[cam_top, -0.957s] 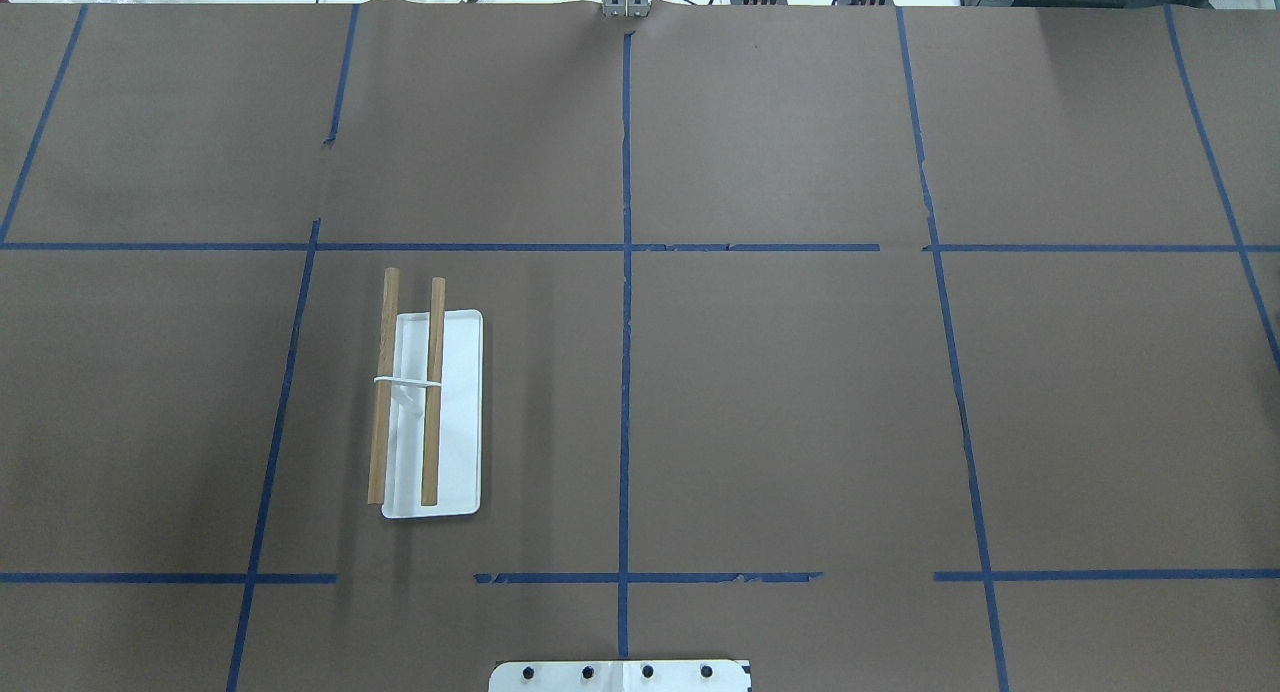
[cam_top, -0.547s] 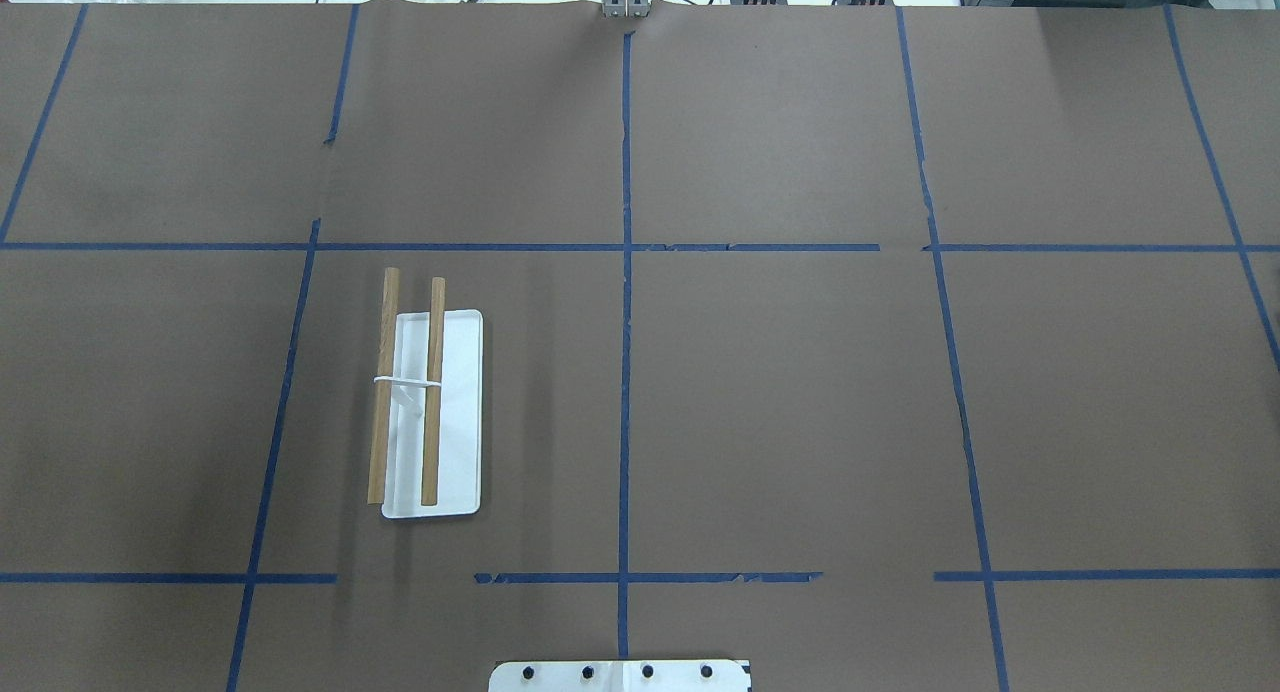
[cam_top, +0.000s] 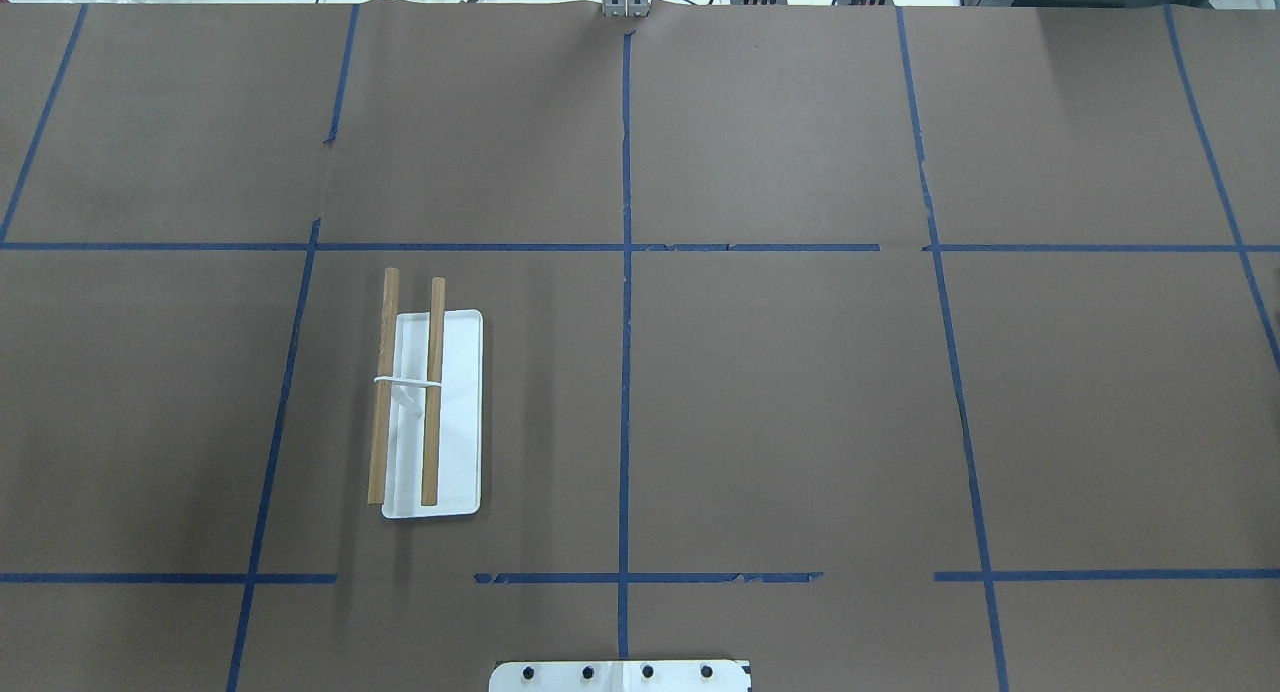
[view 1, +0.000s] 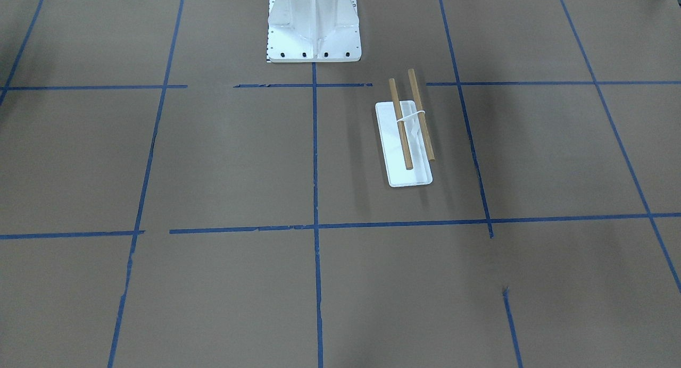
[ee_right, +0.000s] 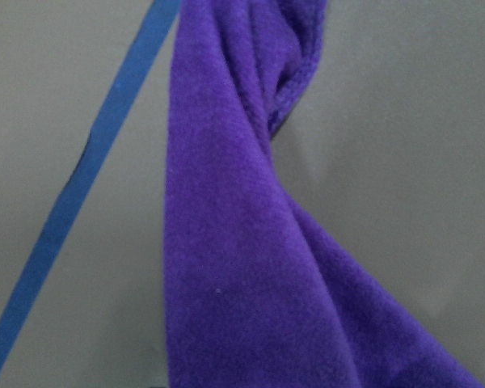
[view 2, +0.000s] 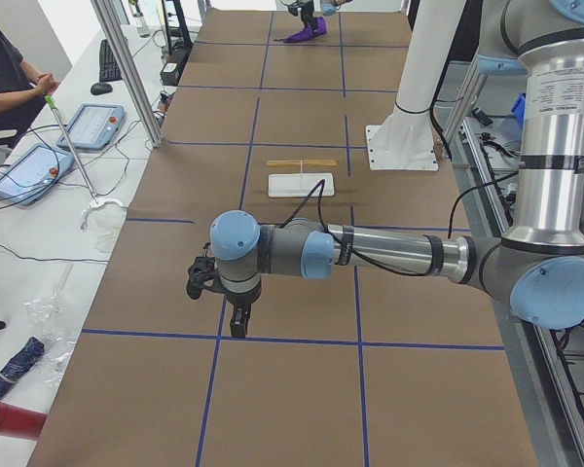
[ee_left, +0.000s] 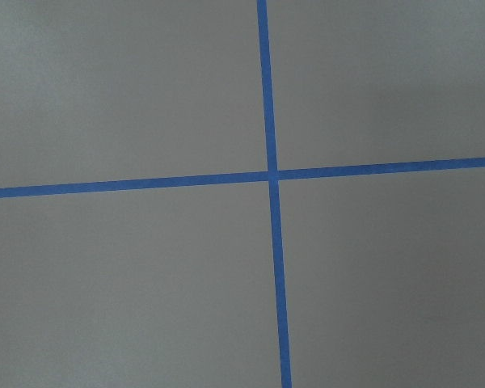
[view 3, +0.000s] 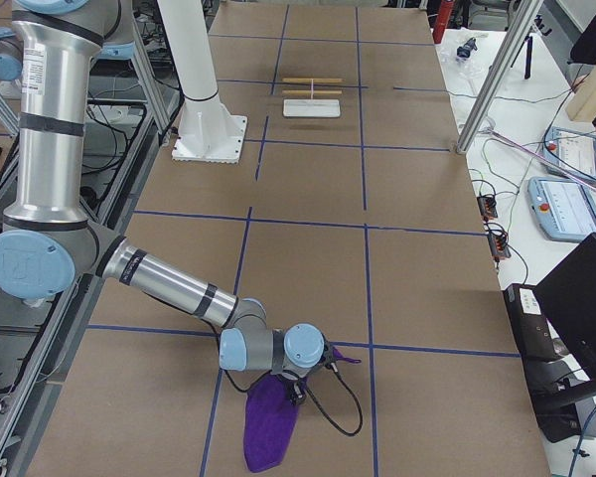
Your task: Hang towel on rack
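The rack [cam_top: 458,422] stands on the robot's left half of the table [cam_top: 800,392], its dowels running away from the robot. The towel [view 3: 268,422] lies at the right gripper [view 3: 296,386], well apart at the table's right end, while the left gripper [view 2: 237,326] is nearer the rack. How either gripper's fingers stand cannot be told.

Left gripper [view 2: 237,329] points down; right arm [view 3: 169,285] outstretched low.

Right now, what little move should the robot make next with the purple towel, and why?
Probably close the right gripper on the towel. It lies at the right gripper near the right end of the table, while the rack stands far off in the left half with both dowels bare. Whether the fingers clamp it yet cannot be told.
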Controlling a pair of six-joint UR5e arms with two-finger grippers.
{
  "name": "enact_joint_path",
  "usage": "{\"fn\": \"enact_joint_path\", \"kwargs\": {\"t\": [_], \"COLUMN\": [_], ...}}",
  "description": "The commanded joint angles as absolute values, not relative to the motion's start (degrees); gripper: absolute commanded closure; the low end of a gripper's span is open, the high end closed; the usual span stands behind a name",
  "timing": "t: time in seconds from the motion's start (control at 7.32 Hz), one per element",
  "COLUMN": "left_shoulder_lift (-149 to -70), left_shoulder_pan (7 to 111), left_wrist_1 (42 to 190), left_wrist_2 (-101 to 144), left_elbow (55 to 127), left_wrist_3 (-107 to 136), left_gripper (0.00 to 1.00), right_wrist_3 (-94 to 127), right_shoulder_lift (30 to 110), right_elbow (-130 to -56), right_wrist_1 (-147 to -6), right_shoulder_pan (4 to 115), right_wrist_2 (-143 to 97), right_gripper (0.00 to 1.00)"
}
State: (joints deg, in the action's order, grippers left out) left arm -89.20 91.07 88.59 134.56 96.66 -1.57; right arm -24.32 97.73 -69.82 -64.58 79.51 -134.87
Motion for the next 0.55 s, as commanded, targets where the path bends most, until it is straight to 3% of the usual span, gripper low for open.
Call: {"fn": "enact_joint_path", "kwargs": {"t": [0.0,0.41], "left_shoulder_lift": [-89.12,-89.21], "left_shoulder_pan": [91.06,91.06], "left_wrist_1": [88.59,88.59], "left_wrist_2": [134.56,134.56], "left_elbow": [96.94,96.94], "left_wrist_3": [-1.58,-1.58], "left_gripper": [0.00,0.00], "right_wrist_3": [-24.34,-24.52], "right_shoulder_lift": [97.56,97.99], "right_elbow": [-69.87,-72.41], "right_wrist_1": [-62.59,-62.32], "right_shoulder_pan": [78.58,78.75], "right_wrist_2": [-133.69,-134.30], "right_gripper": [0.98,1.00]}}
